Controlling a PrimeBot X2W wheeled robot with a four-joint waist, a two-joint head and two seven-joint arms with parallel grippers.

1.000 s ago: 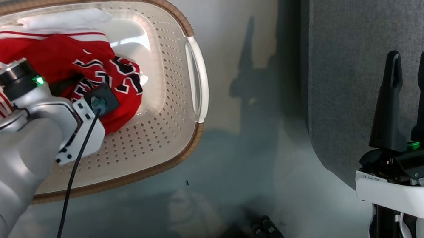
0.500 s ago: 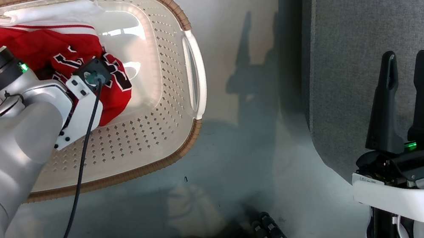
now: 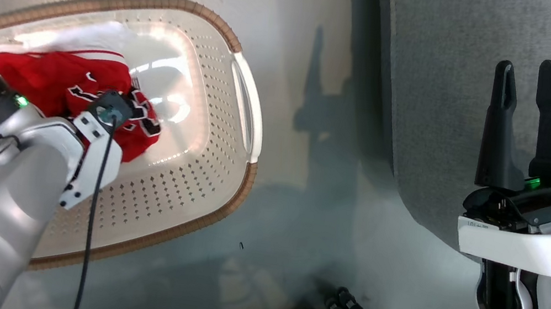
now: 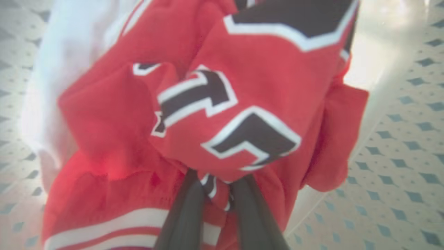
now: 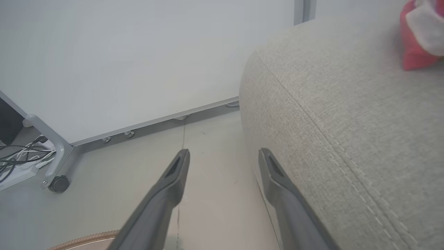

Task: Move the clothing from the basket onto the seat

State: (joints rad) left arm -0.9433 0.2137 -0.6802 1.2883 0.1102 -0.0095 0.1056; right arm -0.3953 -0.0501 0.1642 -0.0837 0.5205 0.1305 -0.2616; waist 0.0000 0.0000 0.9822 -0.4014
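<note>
In the left wrist view the left tool (image 4: 216,182) is pinched narrow on a fold of the red jersey (image 4: 277,80) (its black-and-white lettering bunches just beyond the fingers). The head view places that jersey in the left half of the laundry basket (image 3: 182,178) on the floor (image 3: 302,192). To the right, the right tool (image 3: 524,70) stands wide and empty near the grey seat (image 3: 448,94). Its wrist view adds a red-and-white garment (image 5: 414,52) lying far along the seat.
</note>
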